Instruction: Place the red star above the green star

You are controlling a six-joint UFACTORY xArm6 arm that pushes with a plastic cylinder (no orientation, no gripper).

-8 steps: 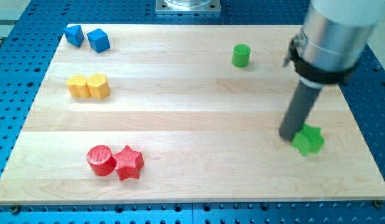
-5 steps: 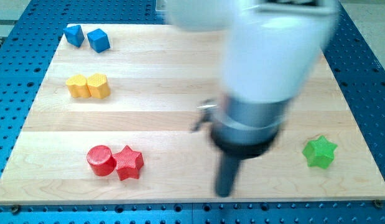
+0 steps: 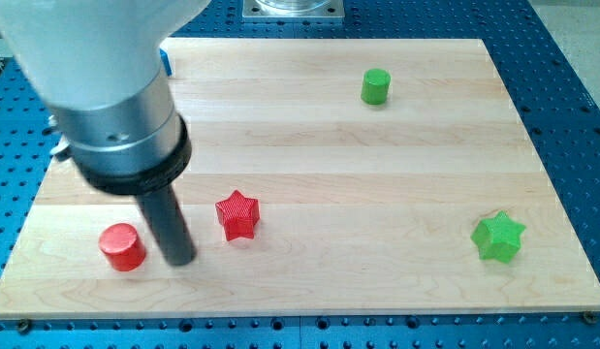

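Note:
The red star [image 3: 237, 214] lies on the wooden board at the lower left of centre. The green star [image 3: 498, 237] lies near the board's lower right corner, far from the red star. My tip [image 3: 179, 260] touches the board between the red cylinder [image 3: 122, 247] on its left and the red star on its right, a short gap from each. The arm's large grey body covers the board's upper left.
A green cylinder [image 3: 375, 86] stands near the view's top, right of centre. A sliver of a blue block [image 3: 167, 64] shows beside the arm; the other blocks at the upper left are hidden. The board's lower edge [image 3: 300, 312] runs close below my tip.
My tip swept from the green star at the right across to the lower left. The red star now sits apart from the red cylinder, shifted right and up; the cylinder shifted left. The green star sits slightly lower right.

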